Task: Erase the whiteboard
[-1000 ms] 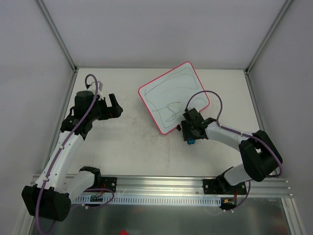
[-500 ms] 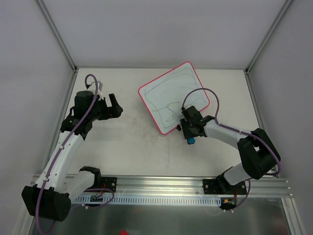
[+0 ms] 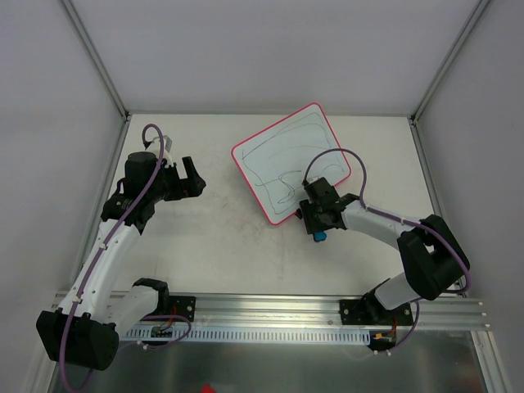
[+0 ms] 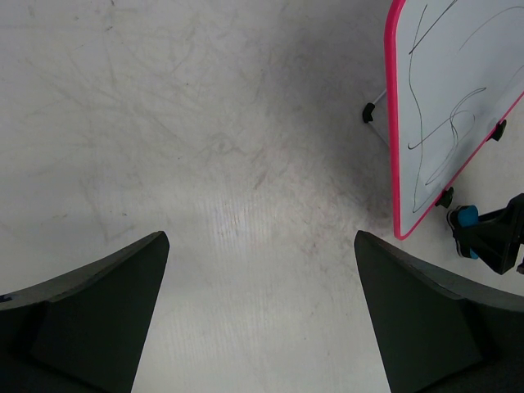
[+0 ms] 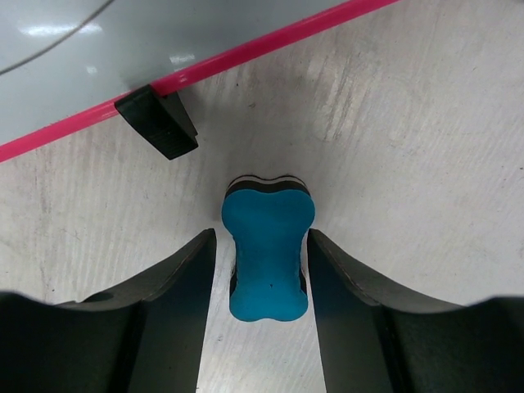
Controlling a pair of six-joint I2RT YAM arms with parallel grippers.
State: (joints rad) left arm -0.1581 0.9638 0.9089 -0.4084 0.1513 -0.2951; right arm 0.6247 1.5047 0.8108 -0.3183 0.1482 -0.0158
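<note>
The whiteboard (image 3: 286,160), white with a pink rim and dark scribbled lines, lies tilted at the table's far middle. It also shows in the left wrist view (image 4: 458,82) and the right wrist view (image 5: 123,41). A blue bone-shaped eraser (image 3: 319,237) lies on the table just off the board's near edge. My right gripper (image 3: 318,226) is open, its jaws straddling the eraser (image 5: 268,250) with a narrow gap on each side. My left gripper (image 3: 195,176) is open and empty over bare table (image 4: 260,237), left of the board.
A black foot (image 5: 160,123) of the board stands just beyond the eraser. The eraser and my right fingers also show at the right edge of the left wrist view (image 4: 467,219). Grey walls close the table on three sides.
My right gripper has shifted slightly toward the board's near edge, staying over the eraser. The left arm has not moved.
</note>
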